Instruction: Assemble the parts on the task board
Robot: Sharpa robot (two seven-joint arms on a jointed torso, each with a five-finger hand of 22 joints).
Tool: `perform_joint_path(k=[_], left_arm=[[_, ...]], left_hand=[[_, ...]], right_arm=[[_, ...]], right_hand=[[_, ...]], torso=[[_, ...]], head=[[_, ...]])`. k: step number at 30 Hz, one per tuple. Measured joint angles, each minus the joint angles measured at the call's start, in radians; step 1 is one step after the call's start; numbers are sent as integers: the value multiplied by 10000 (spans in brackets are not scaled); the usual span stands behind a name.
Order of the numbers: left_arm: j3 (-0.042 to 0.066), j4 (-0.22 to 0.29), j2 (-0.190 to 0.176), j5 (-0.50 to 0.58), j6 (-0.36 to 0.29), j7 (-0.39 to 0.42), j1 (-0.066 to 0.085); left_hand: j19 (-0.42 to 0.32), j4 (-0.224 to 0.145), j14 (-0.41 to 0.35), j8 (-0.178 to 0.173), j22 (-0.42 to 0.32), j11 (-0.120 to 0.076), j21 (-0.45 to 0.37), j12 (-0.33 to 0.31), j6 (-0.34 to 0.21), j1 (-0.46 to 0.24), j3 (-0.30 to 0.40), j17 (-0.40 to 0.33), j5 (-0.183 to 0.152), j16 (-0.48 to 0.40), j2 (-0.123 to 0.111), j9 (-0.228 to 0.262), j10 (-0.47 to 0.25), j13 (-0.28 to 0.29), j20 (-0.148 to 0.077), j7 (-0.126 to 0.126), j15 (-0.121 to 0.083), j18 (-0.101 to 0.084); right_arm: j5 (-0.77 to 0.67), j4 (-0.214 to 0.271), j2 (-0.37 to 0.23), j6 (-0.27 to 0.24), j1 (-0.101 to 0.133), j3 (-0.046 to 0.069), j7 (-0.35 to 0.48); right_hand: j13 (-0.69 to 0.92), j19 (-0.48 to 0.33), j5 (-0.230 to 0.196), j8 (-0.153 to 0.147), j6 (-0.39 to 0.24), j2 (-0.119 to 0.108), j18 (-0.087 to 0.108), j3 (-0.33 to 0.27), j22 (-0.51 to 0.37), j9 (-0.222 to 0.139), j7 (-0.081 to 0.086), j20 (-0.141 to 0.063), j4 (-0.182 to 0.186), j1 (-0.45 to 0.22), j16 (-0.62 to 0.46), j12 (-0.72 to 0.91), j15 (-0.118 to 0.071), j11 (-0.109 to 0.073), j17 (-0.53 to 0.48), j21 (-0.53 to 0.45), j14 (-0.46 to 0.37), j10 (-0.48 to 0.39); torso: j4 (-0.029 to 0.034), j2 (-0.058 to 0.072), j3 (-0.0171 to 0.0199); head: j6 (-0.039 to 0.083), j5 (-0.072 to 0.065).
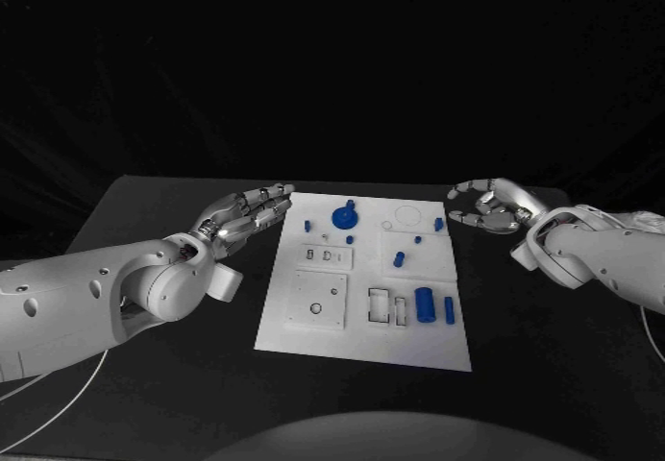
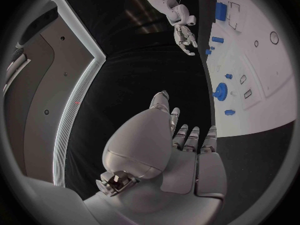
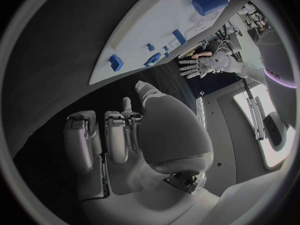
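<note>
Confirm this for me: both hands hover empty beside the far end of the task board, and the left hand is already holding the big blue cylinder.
Not quite. The left hand holds nothing; its fingers are apart, off the task board's edge. The head view shows the big blue cylinder lying on the board near its right side, untouched. The rest stands: the right hand also hovers empty beside the board's far end.

The task board lies in the middle of the table, with small parts scattered on it. The left hand hovers just beside its far left corner, the right hand beside its far right corner.
</note>
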Motion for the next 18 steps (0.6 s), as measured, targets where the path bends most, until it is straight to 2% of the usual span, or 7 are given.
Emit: perform_joint_path(k=[7, 9, 10, 15, 18], left_arm=[[-1, -36, 43, -52, 37, 31, -45], [-1, -45, 49, -63, 47, 36, -50], [-1, -51, 52, -68, 53, 38, -53], [-1, -57, 52, -84, 76, 48, -61], [1, -57, 46, -95, 87, 53, -64]], left_hand=[[0, 0, 36, 0, 0, 0, 0, 0, 0, 41, 0, 0, 0, 0, 41, 0, 0, 0, 0, 0, 36, -1], [0, 0, 36, 0, 0, 0, 0, 0, 0, 41, 0, 0, 0, 0, 41, 0, 0, 0, 0, 0, 36, -1], [0, 0, 36, 0, 0, 0, 0, 0, 0, 41, 0, 0, 0, 0, 41, 0, 0, -1, 0, 0, 36, -1], [0, 0, 36, 0, 0, -1, 0, 0, 0, 41, 0, -1, 0, 0, 41, 0, 0, -1, 0, 0, 36, 0], [0, 0, 36, 0, 0, -1, 0, 0, 0, 41, 0, -1, 0, 0, 41, 0, 0, -1, 0, 0, 36, 0]], right_arm=[[125, -395, 210, 104, -294, 0, 84], [134, -477, 258, 147, -358, 0, 84], [136, -532, 294, 177, -392, 0, 80], [137, -744, 462, 298, -494, 0, 32], [136, -840, 560, 355, -532, 0, -6]], right_hand=[[0, 0, -85, 77, -375, -10, 3, 0, -1, 67, 18, 0, 0, 87, 0, 0, 0, 0, 0, 0, 0, 0], [0, -1, -116, 116, -454, -10, 4, 0, -1, 77, 66, 1, 0, 87, 0, 0, 0, 0, -1, 0, 0, 0], [0, -1, -116, 117, -488, -10, 4, 0, -1, 77, 31, 1, 0, 87, 0, 0, 1, 0, -1, 0, 0, 0], [-1, -1, -235, 195, -537, -10, 4, 0, -2, 117, 80, 1, 0, 87, 0, 0, 1, 43, -1, -17, 0, -32], [-1, -1, -306, 232, -583, -10, 5, 0, -2, 138, 54, 1, 0, 87, 0, 0, 1, 67, -2, -38, 0, -9]], torso=[[-1, -22, 1], [-1, -22, 0], [-1, -22, 0], [1, -22, 1], [1, -21, 0]], head=[[29, -46], [35, -48], [38, -48], [49, -48], [52, -46]])
